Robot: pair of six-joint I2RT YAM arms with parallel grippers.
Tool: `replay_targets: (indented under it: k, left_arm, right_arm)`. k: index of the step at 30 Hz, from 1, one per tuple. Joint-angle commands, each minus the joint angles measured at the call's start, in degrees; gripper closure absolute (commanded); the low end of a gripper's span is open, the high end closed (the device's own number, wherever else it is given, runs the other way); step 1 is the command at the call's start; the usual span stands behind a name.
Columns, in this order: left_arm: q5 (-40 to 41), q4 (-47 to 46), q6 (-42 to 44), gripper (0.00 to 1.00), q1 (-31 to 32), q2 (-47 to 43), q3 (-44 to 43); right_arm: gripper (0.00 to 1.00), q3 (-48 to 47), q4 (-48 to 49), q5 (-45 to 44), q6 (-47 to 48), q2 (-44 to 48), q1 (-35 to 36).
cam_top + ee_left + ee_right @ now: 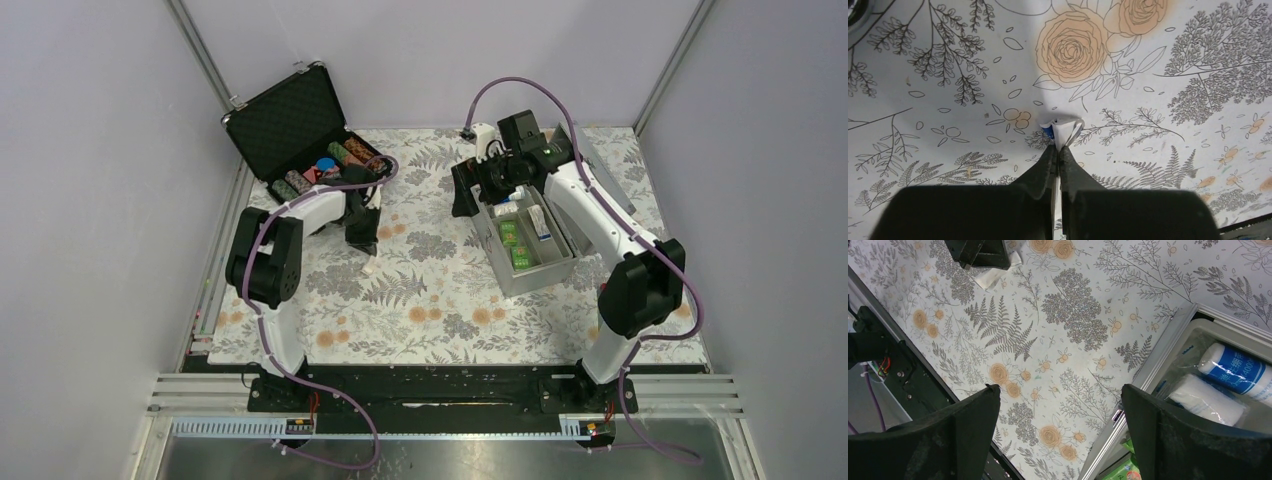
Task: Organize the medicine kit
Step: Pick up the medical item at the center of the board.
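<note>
My left arm folds at the elbow, its forearm running toward 2 o'clock and the wrist tipped down at the flowered cloth point(420, 300). My left gripper point(1058, 150) is pinched tight, jaws together on a thin white packet point(1064, 131) with a bit of blue at its edge, lying on the cloth at about 9 o'clock from the table's middle. My right arm reaches from its raised elbow toward 11 o'clock, over the medicine kit point(535, 278), which sits lid-open at 2 o'clock from the middle. My right gripper point(1060, 392) hangs over the kit's far-left corner, jaws spread wide and holding nothing. Below it a blue-labelled roll point(1235, 371) and a white roll point(1205, 401) lie side by side in the kit. A black case point(290, 125) stands open at 10 o'clock.
</note>
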State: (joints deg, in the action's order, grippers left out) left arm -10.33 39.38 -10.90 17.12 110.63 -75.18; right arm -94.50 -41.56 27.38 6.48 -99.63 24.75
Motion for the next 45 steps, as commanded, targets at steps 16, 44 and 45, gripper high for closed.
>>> replay_targets:
  k: [16,44,45]
  left_arm:
    - [-36.5,-34.7,-24.0,1.0,-3.8,-8.3,-11.8]
    - [-38.0,-47.7,-35.0,0.95,-3.9,-10.2,-7.8]
    - [-38.1,-47.8,-35.2,0.94,-3.9,-10.1,-7.8]
  right_arm:
    - [0.0,-5.6,5.9,13.3,-13.4,-2.0,0.7]
    - [0.52,-20.2,14.9,1.0,-23.9,-15.8,5.3]
    - [0.59,-19.9,14.8,0.5,-23.7,-15.6,5.3]
